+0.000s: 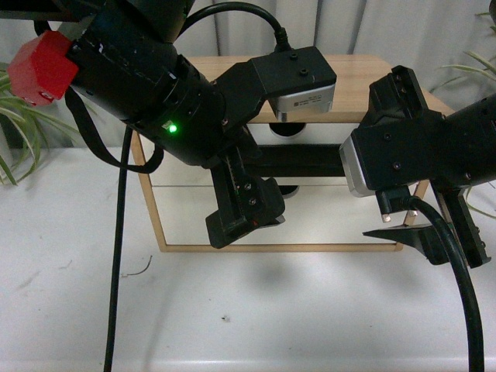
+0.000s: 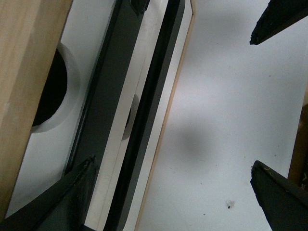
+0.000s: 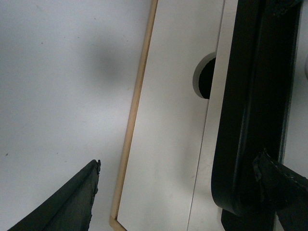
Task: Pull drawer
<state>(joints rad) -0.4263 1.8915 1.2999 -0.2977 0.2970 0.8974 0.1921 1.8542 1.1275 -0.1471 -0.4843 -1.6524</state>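
Drawer [image 1: 318, 161] in cabinet [image 1: 271, 248]; cabinet on table [image 1: 232, 325]; plant [image 1: 12, 116] left of cabinet.

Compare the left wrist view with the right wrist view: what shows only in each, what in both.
Left wrist only: the cabinet's wooden top and, under it, the half-round notch of the drawer, plainly seen. Right wrist only: the rounded end of the black bar handle. Both: that handle, the wooden frame, the white table, and an open gripper, left gripper or right gripper, one finger by the handle.
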